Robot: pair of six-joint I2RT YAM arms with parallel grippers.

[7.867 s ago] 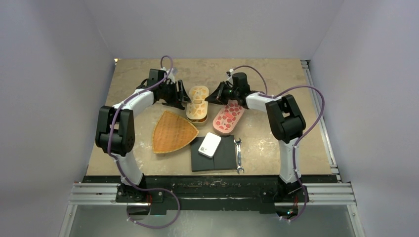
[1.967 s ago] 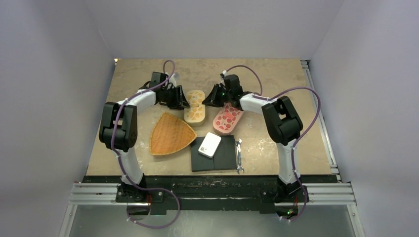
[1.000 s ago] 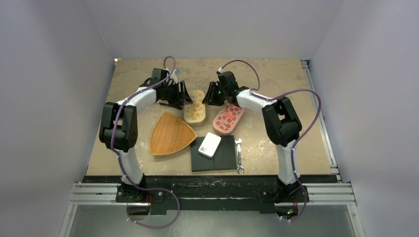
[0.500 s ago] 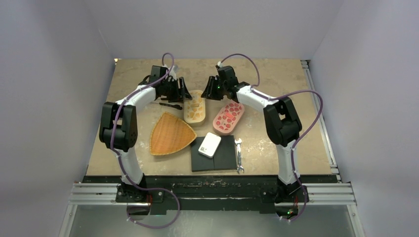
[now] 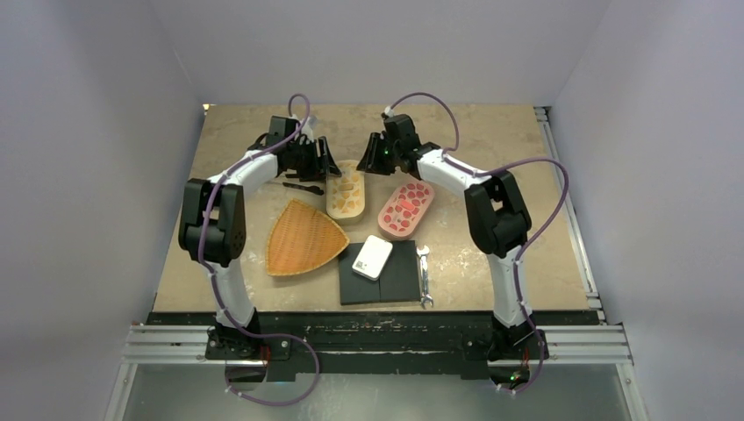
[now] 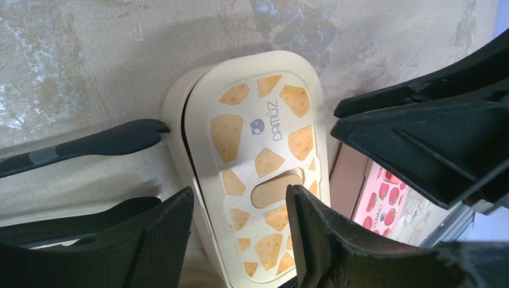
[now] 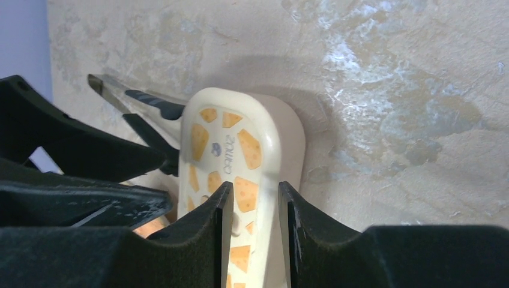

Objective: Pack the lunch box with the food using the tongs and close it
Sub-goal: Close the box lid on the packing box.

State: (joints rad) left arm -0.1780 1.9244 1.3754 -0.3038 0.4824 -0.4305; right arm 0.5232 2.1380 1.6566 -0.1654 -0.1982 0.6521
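Box (image 6: 177,144) toward the far middle of the bench (image 5: 500,140), its cheese-print lid (image 6: 264,150) laid on top but not seated. The left wrist view shows a dark gap along one long side, and the lid sits a touch skewed. No food is in sight anywhere; whatever is packed would be under that lid. Tongs (image 6: 90,146) lie flat on the bench just beside the box's left side, tips right at its wall, in nobody's grip.

Left gripper (image 6: 238,195) hovers over the lid with fingers fairly wide, holding nothing. Right gripper (image 7: 254,189) hangs over the lid's far end from the other side, fingers only a narrow slot apart, nothing between them. Nearer the front edge are a basket (image 5: 303,239) and a strawberry-print box (image 5: 405,209).

It looks like the closing step to me. The next move calls for squaring the lid over the rim, then an even push down from both sides — press one end only and it may tip.
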